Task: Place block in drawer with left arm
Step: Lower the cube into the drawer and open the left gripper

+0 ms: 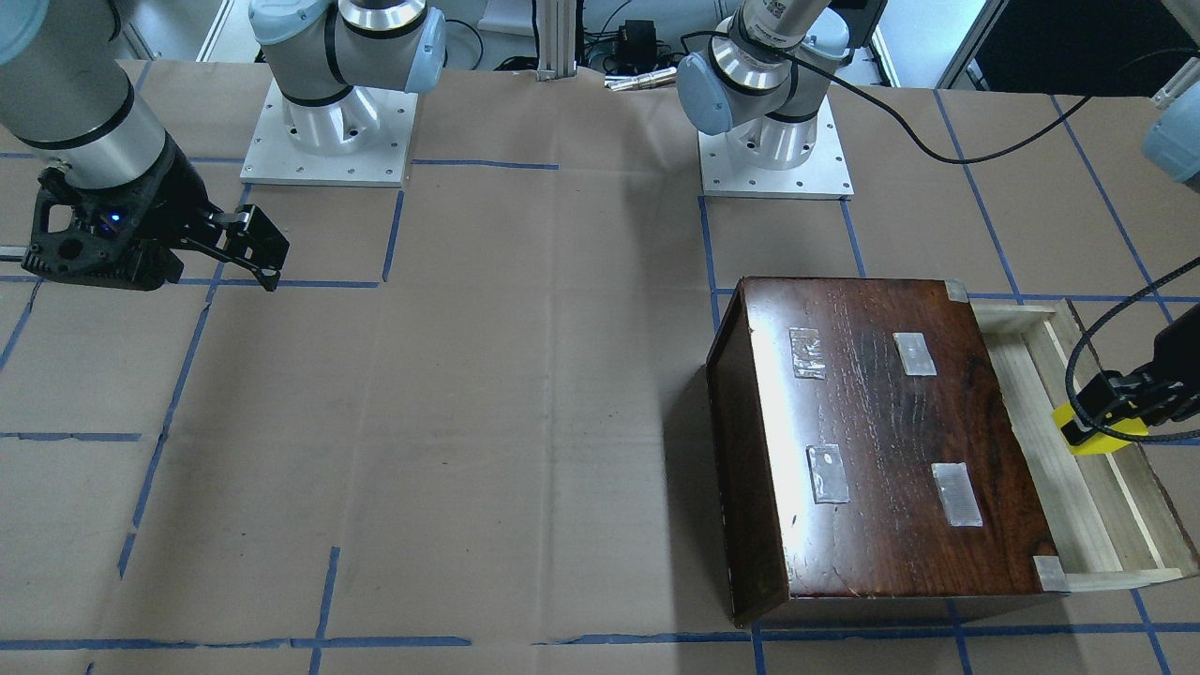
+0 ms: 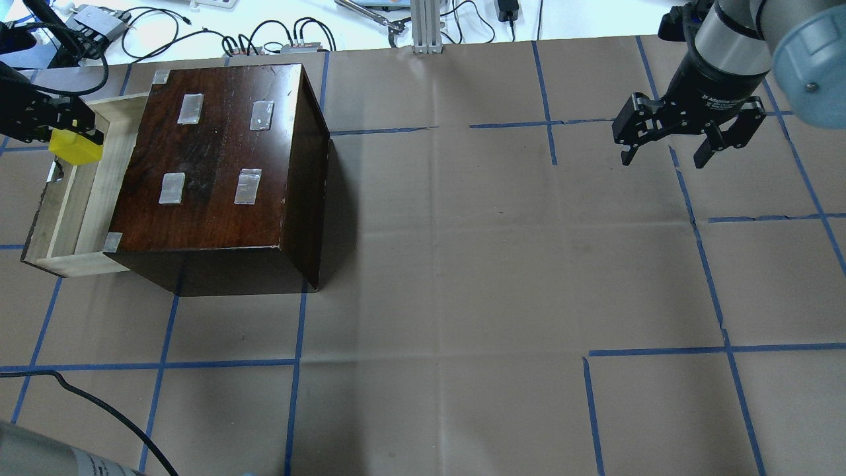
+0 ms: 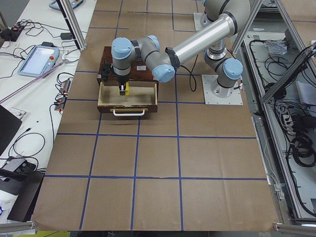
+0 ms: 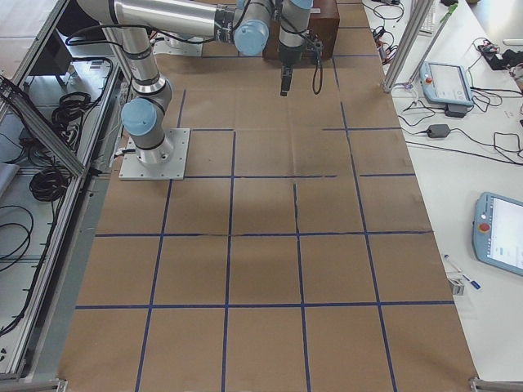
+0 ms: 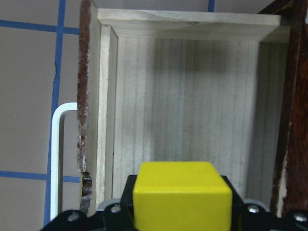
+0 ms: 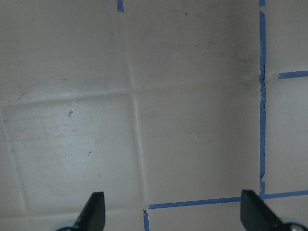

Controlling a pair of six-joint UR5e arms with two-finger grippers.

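Note:
My left gripper (image 2: 71, 132) is shut on the small yellow block (image 2: 77, 149) and holds it just above the pulled-out pale wooden drawer (image 2: 71, 205). In the left wrist view the block (image 5: 181, 194) sits between the jaws, over the drawer's bare floor (image 5: 183, 106). The front-facing view shows the same gripper (image 1: 1099, 420), block (image 1: 1102, 441) and drawer (image 1: 1078, 497). In the exterior left view the block (image 3: 126, 89) hangs over the drawer (image 3: 129, 98). My right gripper (image 2: 667, 155) is open and empty, hanging above the paper far from the drawer.
The drawer belongs to a glossy dark brown box (image 2: 218, 145) with tape patches on top. A white handle (image 5: 55, 159) is on the drawer's front. A black cable (image 1: 1078, 375) loops by the left gripper. Brown paper with blue tape lines (image 2: 462, 297) covers the table.

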